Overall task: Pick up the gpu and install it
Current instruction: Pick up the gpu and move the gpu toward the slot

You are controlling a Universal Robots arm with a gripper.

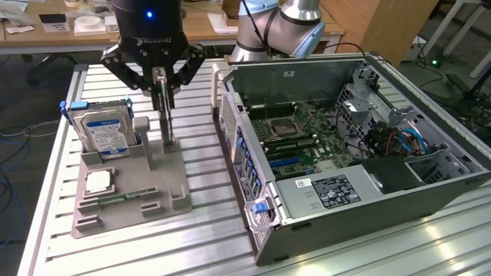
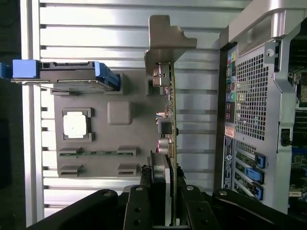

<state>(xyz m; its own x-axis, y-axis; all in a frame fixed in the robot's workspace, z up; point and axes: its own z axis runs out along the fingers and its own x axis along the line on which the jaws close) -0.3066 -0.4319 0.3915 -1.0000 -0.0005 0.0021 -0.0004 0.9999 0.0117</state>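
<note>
The gpu stands on edge, thin and dark, over the grey holder tray. Its lower end reaches down to the tray's upright slot; I cannot tell if it still touches. My gripper comes down from above, its black fingers shut on the card's upper edge. The wrist view looks down along the gpu, with the silver bracket at its far end and the gripper clamped on either side of it. The open computer case lies at the exterior view's right, motherboard exposed.
A silver hard drive with a blue label stands in the tray's back slot. A white-topped chip and a green memory stick lie in the tray. The case's rear wall rises close beside the card. The slatted aluminium table carries everything.
</note>
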